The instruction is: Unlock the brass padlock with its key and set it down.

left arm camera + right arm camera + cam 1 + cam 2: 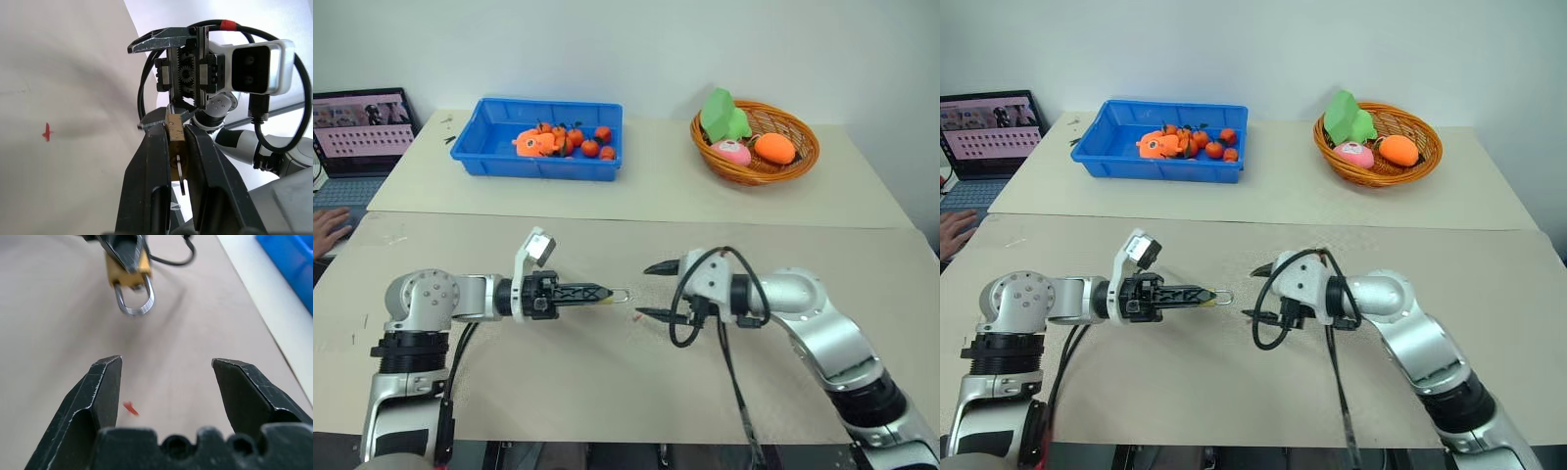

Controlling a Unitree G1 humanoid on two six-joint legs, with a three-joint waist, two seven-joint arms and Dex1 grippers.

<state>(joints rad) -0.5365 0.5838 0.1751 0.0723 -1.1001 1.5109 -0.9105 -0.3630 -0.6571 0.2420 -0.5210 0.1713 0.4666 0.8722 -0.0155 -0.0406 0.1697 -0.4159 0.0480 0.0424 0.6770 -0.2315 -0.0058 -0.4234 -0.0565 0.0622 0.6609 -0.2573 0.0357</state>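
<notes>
L hand [603, 293] clenched on brass padlock [128, 275], shackle [134, 298] pointing at R hand [651, 290]; R hand's released, fingers wide, just beside, above tabletop [607, 382].

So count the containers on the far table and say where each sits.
2. A blue bin sits toward the left, near the laptop. A wicker basket sits toward the right. Anything beyond the picture's edges can't be ruled out.

Glossy brass padlock [129, 274], silver metal shackle [134, 301]
</notes>
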